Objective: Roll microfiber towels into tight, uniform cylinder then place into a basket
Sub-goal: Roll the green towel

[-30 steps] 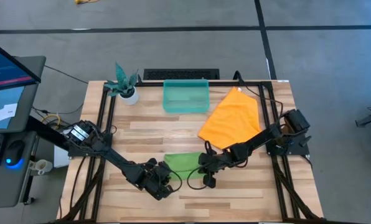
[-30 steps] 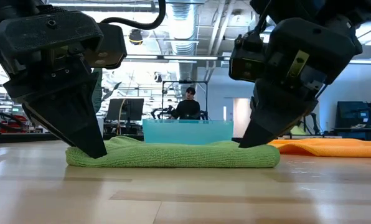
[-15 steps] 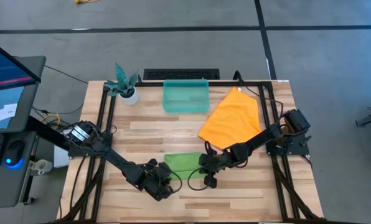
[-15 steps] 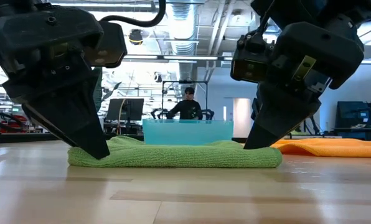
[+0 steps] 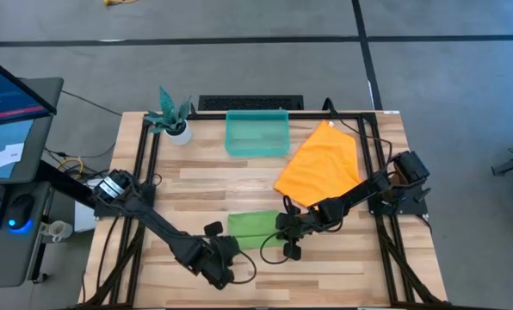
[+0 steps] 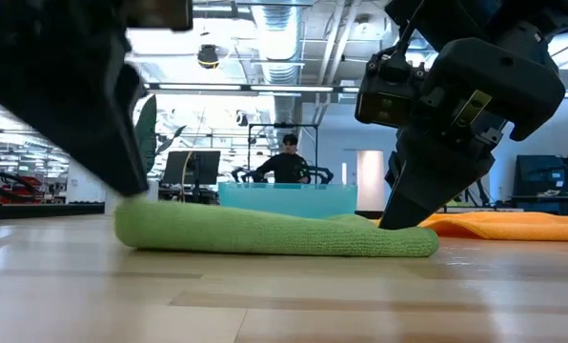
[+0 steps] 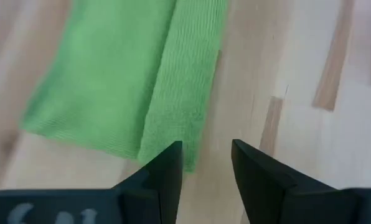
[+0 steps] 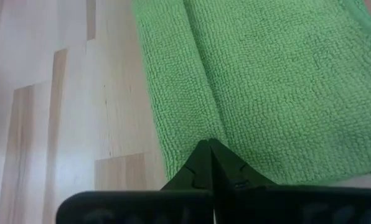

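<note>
The lime green towel (image 5: 255,227) lies on the wooden table as a flat, partly rolled band (image 6: 274,233), with its long rolled fold toward the near edge (image 7: 179,93). My left gripper (image 7: 207,149) is open and hovers just off the towel's left end (image 5: 229,253), with only bare wood between its fingers. My right gripper (image 8: 207,146) is shut and stands on the towel's right end (image 6: 398,221). The orange towel (image 5: 321,168) lies spread flat at the back right. The teal basket (image 5: 256,133) stands at the far edge. My right gripper presses its shut fingertips (image 8: 201,163) down on the green towel's right end, in the crease beside the rolled fold (image 8: 195,118). The fingers slant down from the table's right side. I cannot tell whether cloth is caught between them. The towel lies on the table.
A white pot with a teal plant (image 5: 177,127) stands at the far left corner. Black frame rails (image 5: 145,172) run along both table sides. A person (image 6: 289,164) stands far behind the table. Bare wood lies along the near edge (image 5: 325,275).
My left gripper has risen off the towel's left end, rolling at the wrist. The towel's left end now stands higher and rounder than before. Its right end stays pinned under my right gripper.
</note>
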Controlling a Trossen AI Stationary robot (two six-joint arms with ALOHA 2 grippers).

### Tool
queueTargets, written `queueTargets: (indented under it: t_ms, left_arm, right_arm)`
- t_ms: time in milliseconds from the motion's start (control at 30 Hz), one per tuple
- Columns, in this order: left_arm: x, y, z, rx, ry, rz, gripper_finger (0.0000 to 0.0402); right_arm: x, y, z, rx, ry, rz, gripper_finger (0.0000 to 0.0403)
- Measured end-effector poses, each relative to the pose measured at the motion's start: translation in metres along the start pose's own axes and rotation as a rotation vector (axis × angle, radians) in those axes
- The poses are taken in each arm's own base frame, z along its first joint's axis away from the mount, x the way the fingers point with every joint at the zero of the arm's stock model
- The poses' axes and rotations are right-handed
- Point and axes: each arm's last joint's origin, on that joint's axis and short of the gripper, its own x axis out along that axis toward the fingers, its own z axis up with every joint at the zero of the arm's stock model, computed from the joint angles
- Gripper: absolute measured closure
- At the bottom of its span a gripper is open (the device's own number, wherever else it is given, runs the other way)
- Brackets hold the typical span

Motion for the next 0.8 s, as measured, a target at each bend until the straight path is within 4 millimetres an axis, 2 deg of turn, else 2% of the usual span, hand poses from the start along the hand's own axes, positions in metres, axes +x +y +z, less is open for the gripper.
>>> queueTargets:
  t_ms: [133, 233, 533, 800]
  left_arm:
    - [-0.014, -0.007, 0.009, 0.084, -0.104, 0.057, 0.0276]
    - [-0.015, -0.01, 0.012, 0.137, -0.176, 0.065, 0.0277]
    - [0.014, 0.006, 0.004, 0.115, -0.206, 0.075, 0.0294]
    - [0.028, 0.011, -0.004, 0.116, -0.215, 0.008, 0.0368]
  right_arm:
    - [0.0, 0.0, 0.0, 0.0, 0.001, -0.001, 0.0396]
    - [0.0, 0.0, 0.0, 0.0, 0.003, -0.001, 0.0396]
    - [0.0, 0.0, -0.001, -0.003, 0.005, -0.002, 0.0396]
    - [0.001, -0.001, -0.001, -0.003, 0.006, -0.003, 0.0393]
